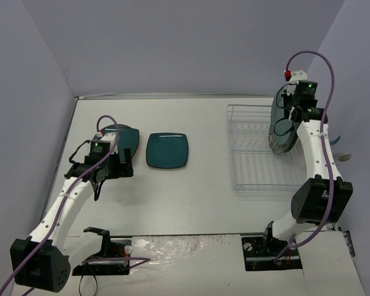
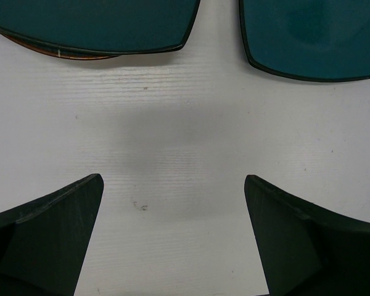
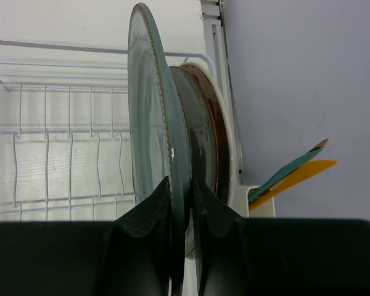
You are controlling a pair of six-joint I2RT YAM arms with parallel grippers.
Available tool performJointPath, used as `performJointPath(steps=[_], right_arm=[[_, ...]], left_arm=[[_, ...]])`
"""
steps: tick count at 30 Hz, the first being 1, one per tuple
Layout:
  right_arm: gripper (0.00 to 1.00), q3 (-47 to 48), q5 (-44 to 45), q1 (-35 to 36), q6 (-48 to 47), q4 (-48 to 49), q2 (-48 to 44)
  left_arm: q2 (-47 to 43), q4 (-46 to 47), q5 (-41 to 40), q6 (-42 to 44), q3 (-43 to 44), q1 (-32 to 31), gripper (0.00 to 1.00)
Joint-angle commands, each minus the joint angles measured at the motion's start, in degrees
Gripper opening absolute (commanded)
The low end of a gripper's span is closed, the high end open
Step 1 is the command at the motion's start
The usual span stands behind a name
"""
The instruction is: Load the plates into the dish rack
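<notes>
A dark teal squarish plate [image 1: 167,150] lies flat mid-table; it also shows in the left wrist view [image 2: 314,37]. To its left, a second teal plate [image 1: 124,135] [image 2: 98,24] lies on top of an orange plate whose rim [image 2: 80,55] peeks out. My left gripper [image 1: 119,165] [image 2: 174,185] is open and empty over bare table just short of these plates. My right gripper [image 1: 291,116] [image 3: 184,185] is shut on the rim of a grey-green round plate [image 1: 281,131] [image 3: 149,123], held upright at the right end of the white wire dish rack [image 1: 235,148] [image 3: 61,86]. Another plate with a reddish rim [image 3: 217,142] stands right behind it.
The rack's side utensil holder [image 3: 259,197] carries teal and orange utensils [image 3: 296,169]. Grey walls close in the table on the left, back and right. The right wall is close to the rack.
</notes>
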Motion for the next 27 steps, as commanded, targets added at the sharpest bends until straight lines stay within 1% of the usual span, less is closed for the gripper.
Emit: performJointPath(steps=[1,5,8,13,16,20,21,23,25,27], right_arm=[[0.0,-2.0,-1.3,-0.6,1.1,12.5,-0.5],[0.0,-5.6,-1.9,-0.6,2.6,14.8,0.1],[0.0,-8.2,-5.2,-0.6,4.6,16.0,0.0],[0.0,-12.8,-6.7,-0.4,7.6,19.7,0.1],[0.06,-14.4,-7.1,-0.5,8.6,20.3,-0.6],[0.17,-15.4,-7.4,-0.5,10.1,20.8,-2.5],[0.24,-15.4,-7.5,-0.5,10.6,20.8,-2.8],[0.4,-15.2,-8.3,-0.4,11.9,20.8,-3.4],[0.5,-14.9,-9.6,-0.4,12.2,20.8,-4.3],[0.66,-14.4,-10.1,-0.1,13.3,20.5,-6.4]], left_arm=[[0.4,2.9,-1.0,1.1,1.9,0.0,0.97],[0.4,2.8,-1.0,1.1,1.9,0.0,0.97],[0.5,3.0,-0.8,1.0,1.8,0.0,0.97],[0.8,3.2,-0.8,1.2,1.9,0.3,0.97],[0.9,3.2,-0.4,1.0,2.0,0.5,0.97],[-0.4,3.0,-0.3,0.4,1.5,0.5,0.97],[-0.9,2.8,-0.3,0.1,1.5,0.5,0.97],[-1.7,2.1,-0.3,-0.4,1.8,0.4,0.97],[-2.1,2.0,-0.3,-0.7,2.0,0.5,0.97],[-2.5,1.7,-0.1,-2.2,2.4,0.5,0.97]])
